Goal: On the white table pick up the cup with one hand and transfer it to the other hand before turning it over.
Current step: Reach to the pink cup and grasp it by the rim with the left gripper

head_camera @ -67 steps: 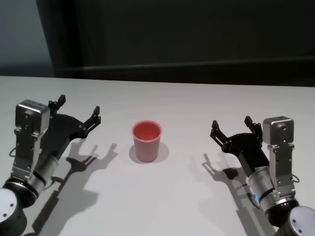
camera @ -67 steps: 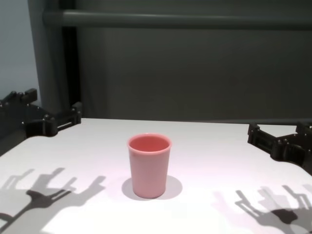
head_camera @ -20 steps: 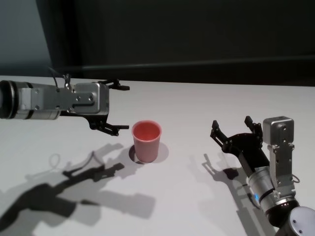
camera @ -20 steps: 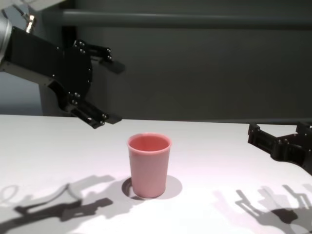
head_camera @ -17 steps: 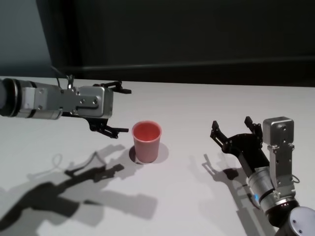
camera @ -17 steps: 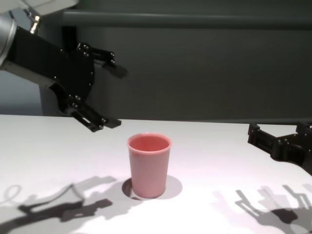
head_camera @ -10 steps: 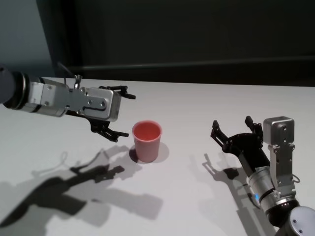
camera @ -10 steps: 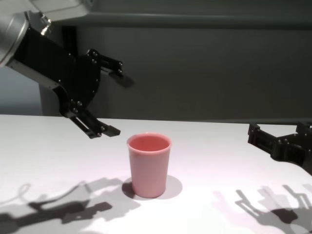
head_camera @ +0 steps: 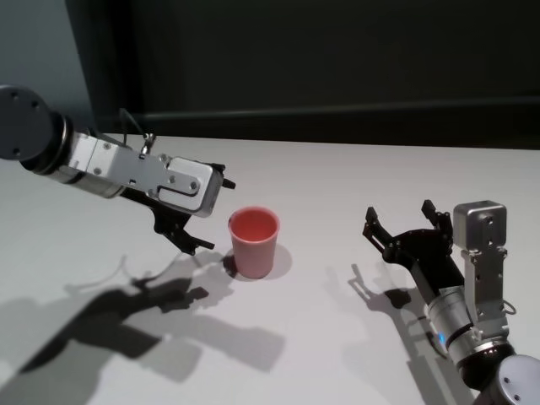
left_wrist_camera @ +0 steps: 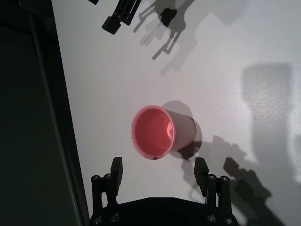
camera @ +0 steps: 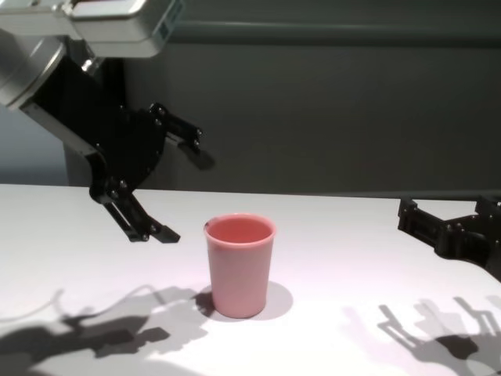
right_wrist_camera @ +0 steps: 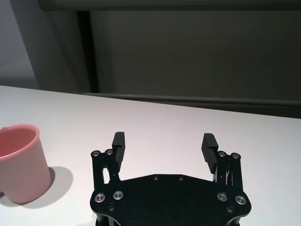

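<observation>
Silver cylindrical arms, black tools (head_camera: 202, 218) (visible screws)

cup (head_camera: 254, 241): smooth pink plastic | white table (head_camera: 321, 337): matt | left gripper (head_camera: 205, 213): black, brushed-metal arm

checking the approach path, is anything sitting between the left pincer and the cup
Nothing visible does. The left pincer is open beside the upright cup, with only bare white table between them.
</observation>
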Action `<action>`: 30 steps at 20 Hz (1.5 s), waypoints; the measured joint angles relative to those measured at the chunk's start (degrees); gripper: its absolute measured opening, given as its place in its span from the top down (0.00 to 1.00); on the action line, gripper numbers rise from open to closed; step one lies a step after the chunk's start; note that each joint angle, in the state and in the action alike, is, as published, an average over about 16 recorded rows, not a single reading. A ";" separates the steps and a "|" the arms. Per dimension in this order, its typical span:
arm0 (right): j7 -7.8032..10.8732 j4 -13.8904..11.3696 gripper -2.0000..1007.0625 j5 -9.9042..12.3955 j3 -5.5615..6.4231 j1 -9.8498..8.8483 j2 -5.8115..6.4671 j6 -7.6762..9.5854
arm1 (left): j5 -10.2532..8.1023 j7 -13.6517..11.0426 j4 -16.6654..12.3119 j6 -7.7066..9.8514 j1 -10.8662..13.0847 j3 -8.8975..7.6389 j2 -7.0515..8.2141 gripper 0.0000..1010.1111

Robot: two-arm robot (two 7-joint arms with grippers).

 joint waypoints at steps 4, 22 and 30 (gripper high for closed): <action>0.00 0.00 0.00 0.00 0.00 0.00 0.00 0.00 | 0.95 -1.75 3.01 -0.83 -2.31 2.26 -1.50 0.01; 0.00 0.00 0.00 0.00 0.00 0.00 0.00 0.00 | 3.90 -5.49 12.44 -4.90 -9.02 10.00 -7.75 0.01; 0.00 0.00 0.00 0.00 0.00 0.00 0.00 0.00 | 5.20 -6.27 14.09 -6.12 -10.79 12.79 -9.35 0.01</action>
